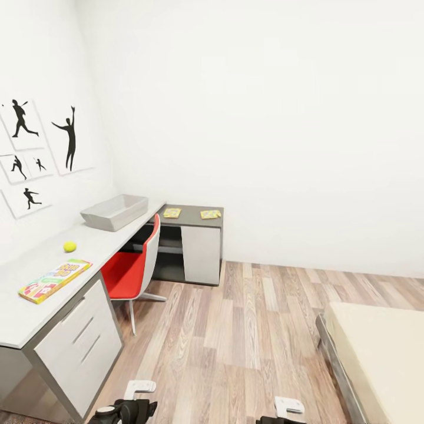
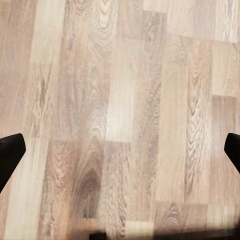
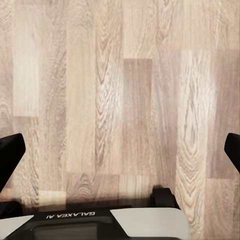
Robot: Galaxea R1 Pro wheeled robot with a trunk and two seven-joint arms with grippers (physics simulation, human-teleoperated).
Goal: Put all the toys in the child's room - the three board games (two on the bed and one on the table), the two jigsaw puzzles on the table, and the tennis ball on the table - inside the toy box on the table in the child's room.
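The light-grey toy box [image 1: 115, 212] stands on the white table [image 1: 23, 318] by the left wall. Nearer to me on that top lie the tennis ball [image 1: 70, 246] and a long yellow-red-green board game [image 1: 55, 280]. Two jigsaw puzzles [image 1: 172, 212] [image 1: 210, 214] lie flat on the dark-grey corner section. A corner of the bed [image 1: 377, 347] shows at lower right; the board games on it are out of view. My left gripper [image 2: 120, 155] and right gripper [image 3: 120, 152] both hang open over the wood floor, holding nothing, far from the toys.
A red-and-white chair [image 1: 136, 265] is tucked at the table between the drawers [image 1: 82, 335] and the corner section. Wood-plank floor [image 1: 247, 330] stretches between table and bed. Black silhouette pictures [image 1: 35, 153] hang on the left wall.
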